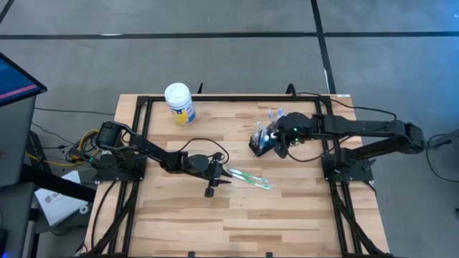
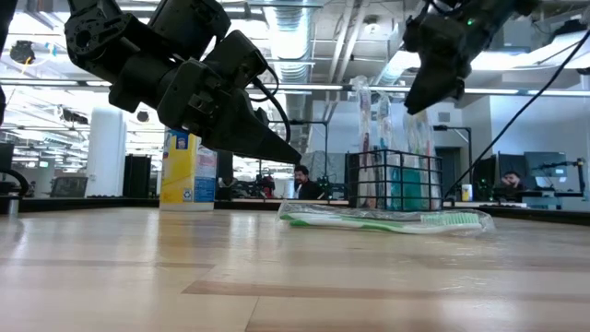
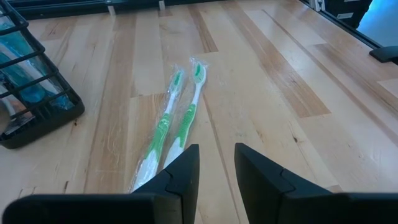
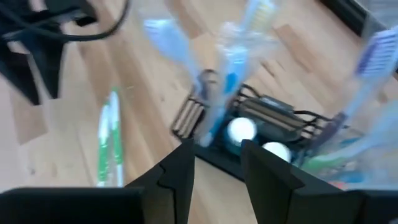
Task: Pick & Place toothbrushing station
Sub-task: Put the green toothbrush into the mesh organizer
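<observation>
Upright, wrapped toothbrushes (image 4: 233, 62) in mesh holder (image 4: 273, 127); both grippers' fingers parted, empty.

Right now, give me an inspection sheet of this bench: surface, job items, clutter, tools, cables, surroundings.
Surface: wooden table inside a black frame, dry as far as seen.
Job items: black mesh holder upright with wrapped toothbrushes and teal tubes inside; two green toothbrushes in clear wrap lie flat nearby, outside the holder.
Clutter: white-lidded yellow-and-blue jar near the far edge.
Tools: left tool low at the handle end of the green toothbrushes, fingers apart, holding nothing; right tool above the holder, fingers apart, empty.
Cables: yellow and black bundle off the left side of the table.
Surroundings: people seated at desks beyond the table in the low view.
</observation>
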Robot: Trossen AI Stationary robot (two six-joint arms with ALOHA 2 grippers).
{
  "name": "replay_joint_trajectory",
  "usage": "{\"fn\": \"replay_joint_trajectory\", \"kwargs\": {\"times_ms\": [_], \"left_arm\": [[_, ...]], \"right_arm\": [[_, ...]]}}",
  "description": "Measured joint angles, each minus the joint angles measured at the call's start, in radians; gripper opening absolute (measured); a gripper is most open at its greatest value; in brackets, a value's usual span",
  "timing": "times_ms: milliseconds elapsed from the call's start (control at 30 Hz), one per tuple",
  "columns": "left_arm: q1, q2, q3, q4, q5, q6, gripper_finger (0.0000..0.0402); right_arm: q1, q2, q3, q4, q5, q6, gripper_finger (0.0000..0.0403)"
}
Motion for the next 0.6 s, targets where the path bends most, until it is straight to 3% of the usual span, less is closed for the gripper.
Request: {"fn": "replay_joint_trajectory", "kwargs": {"times_ms": [600], "left_arm": [[0.004, 0.0, 0.0, 0.0, 0.0, 0.04, 0.0095]], "right_arm": [[0.276, 0.009, 0.0, 0.041, 0.005, 0.157, 0.0122]]}}
